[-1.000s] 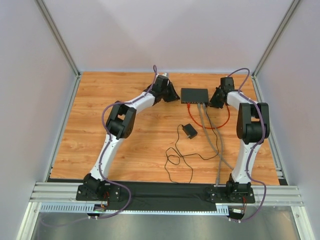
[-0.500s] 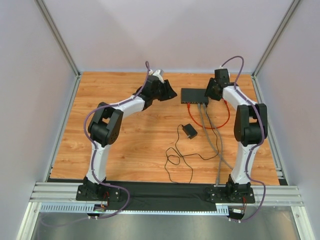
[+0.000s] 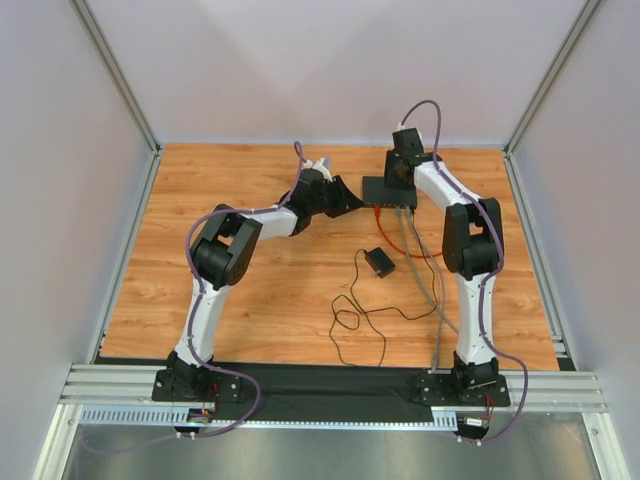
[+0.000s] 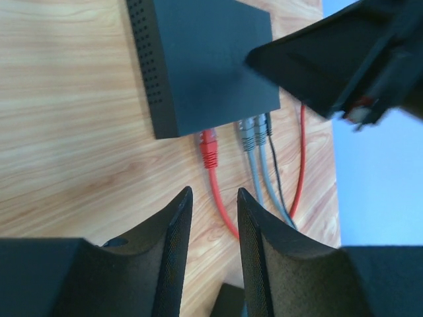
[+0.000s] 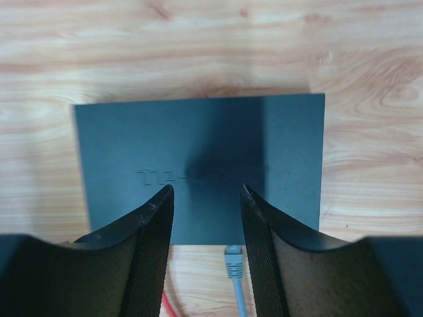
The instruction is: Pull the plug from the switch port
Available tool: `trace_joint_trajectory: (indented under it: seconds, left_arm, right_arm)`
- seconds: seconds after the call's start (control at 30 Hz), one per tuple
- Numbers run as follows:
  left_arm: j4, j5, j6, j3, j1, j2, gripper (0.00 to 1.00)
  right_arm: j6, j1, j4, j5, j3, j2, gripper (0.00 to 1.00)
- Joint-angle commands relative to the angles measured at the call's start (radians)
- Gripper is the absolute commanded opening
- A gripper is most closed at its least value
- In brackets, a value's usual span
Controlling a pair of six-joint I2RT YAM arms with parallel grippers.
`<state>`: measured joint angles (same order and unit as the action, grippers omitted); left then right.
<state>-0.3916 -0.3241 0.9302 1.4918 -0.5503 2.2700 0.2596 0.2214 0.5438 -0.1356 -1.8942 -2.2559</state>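
The flat black switch (image 3: 388, 191) lies at the back of the table, its sockets along the near edge. In the left wrist view a red plug (image 4: 209, 146), two grey plugs (image 4: 248, 135) and a thin black lead sit in the sockets of the switch (image 4: 198, 59). My left gripper (image 4: 213, 195) is open and empty, a short way in front of the red plug; it is left of the switch in the top view (image 3: 350, 203). My right gripper (image 5: 206, 190) is open and empty above the switch top (image 5: 198, 152), with a grey plug (image 5: 232, 261) between its fingers' lines; it also shows in the top view (image 3: 400, 183).
A small black square adapter (image 3: 379, 262) with a thin looping black cord (image 3: 350, 320) lies mid-table. A red cable loop (image 3: 443, 245) and grey cables (image 3: 425, 275) run from the switch toward the right arm's base. Walls stand close behind and to both sides.
My right gripper has swung left from the switch's right side to over its top. My left gripper has risen and opened wider near the switch's front left corner.
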Motion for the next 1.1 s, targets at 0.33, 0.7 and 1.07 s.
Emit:
trace_joint_trajectory:
  seconds: [0.33,0.7,1.07]
  left_arm:
    - [0.032,0.099,0.202,0.131,-0.065,0.097,0.44]
    - [0.054,0.177,0.337,0.174,-0.088,0.160,0.46]
    - [0.139,0.301,0.424,0.209,-0.108,0.177,0.52]
  right_arm:
    - [-0.016,-0.033,0.174,0.031,-0.138,-0.119,0.47]
    - [-0.039,-0.031,0.174,0.100,-0.118,-0.131,0.46]
    - [-0.039,-0.033,0.171,0.116,-0.103,-0.125,0.46]
